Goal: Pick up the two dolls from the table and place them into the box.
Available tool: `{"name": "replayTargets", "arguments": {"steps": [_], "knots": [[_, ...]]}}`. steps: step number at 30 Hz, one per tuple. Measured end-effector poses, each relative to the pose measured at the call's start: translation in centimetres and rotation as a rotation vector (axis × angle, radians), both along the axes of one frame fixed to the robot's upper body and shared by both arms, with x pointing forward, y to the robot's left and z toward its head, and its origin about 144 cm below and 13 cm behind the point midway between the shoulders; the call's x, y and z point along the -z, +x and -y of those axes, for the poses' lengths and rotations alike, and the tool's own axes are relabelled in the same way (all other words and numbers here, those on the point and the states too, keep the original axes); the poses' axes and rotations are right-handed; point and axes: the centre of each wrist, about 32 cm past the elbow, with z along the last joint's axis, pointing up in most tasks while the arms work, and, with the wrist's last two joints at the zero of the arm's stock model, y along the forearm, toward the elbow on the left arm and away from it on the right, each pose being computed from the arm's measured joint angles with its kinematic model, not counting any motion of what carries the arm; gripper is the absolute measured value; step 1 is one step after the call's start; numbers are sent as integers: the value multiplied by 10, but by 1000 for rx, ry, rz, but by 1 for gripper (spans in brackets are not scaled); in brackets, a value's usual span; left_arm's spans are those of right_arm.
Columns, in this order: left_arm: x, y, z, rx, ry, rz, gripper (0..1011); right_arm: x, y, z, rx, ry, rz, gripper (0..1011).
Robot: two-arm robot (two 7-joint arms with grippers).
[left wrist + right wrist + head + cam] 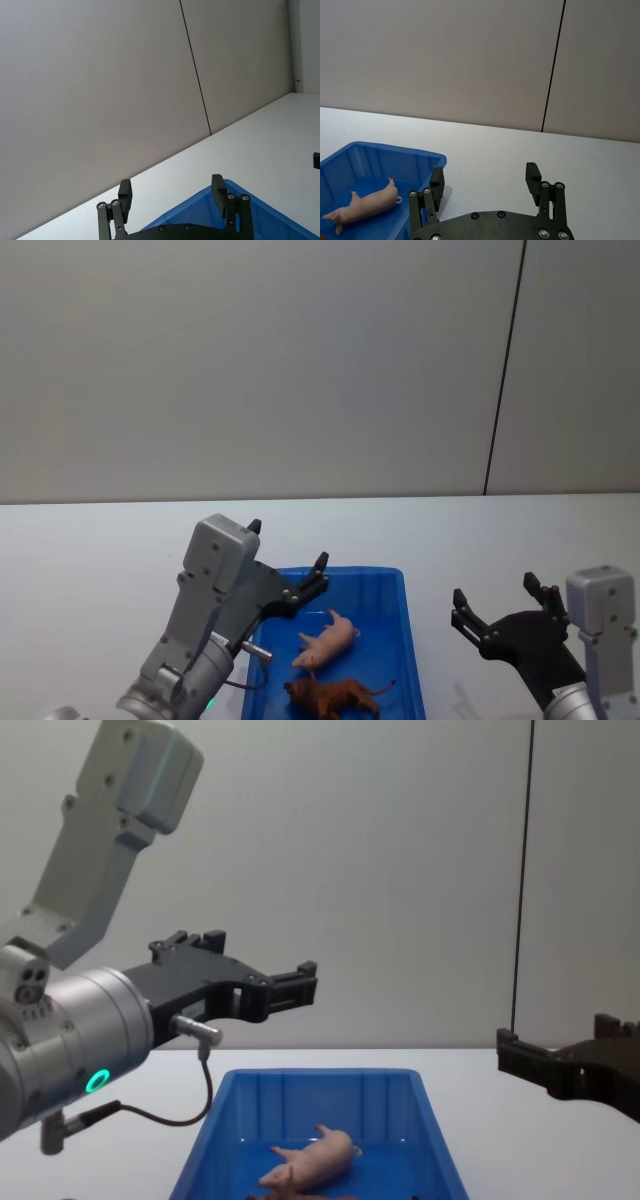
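Starting closest in: orange-brown doll (pixel 335 698) lying on the floor of the blue box (pixel 392 612), right at the near end. Just past it, pale pink pig (pixel 325 642), flopped on its side and angled across the middle of the floor, one end close to the brown one; can't tell whether touching or not. Both dolls inside the box, then.

Next up, left gripper (pixel 288 543), hanging over the far left corner of the box, pointing forward and a bit right. Well above the rim going by the chest camera, well apart from either doll. Fingers (pixel 290 985) spread wide, nothing between them. Silver plug (pixel 196 1029) with a thin dark cable (pixel 208 1090) sticking out at the wrist, plus a green ring light (pixel 97 1080) glowing on the arm's silver housing.

Over on the other side, right gripper (pixel 495 590), off to the right of the box above bare white table (pixel 90 560), clear of the rim. From the chest camera, poking in at the right edge, higher than the box rim. Same deal here: fingers apart, empty. Box and pig also in sight from that wrist camera, farther off.

Beyond all that, more plain white tabletop running back to a flat grey wall (pixel 250 360), with one thin dark seam (pixel 505 365) going straight up it on the right.
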Motion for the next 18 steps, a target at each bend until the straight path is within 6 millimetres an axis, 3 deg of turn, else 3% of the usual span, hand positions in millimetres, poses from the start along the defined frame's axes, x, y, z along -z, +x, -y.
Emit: {"name": "replayTargets", "arguments": {"steps": [18], "knots": [[-7, -14, -33, -88, 26, -98, 1001, 0, -5, 2, 23, 0, 2, 1001]]}}
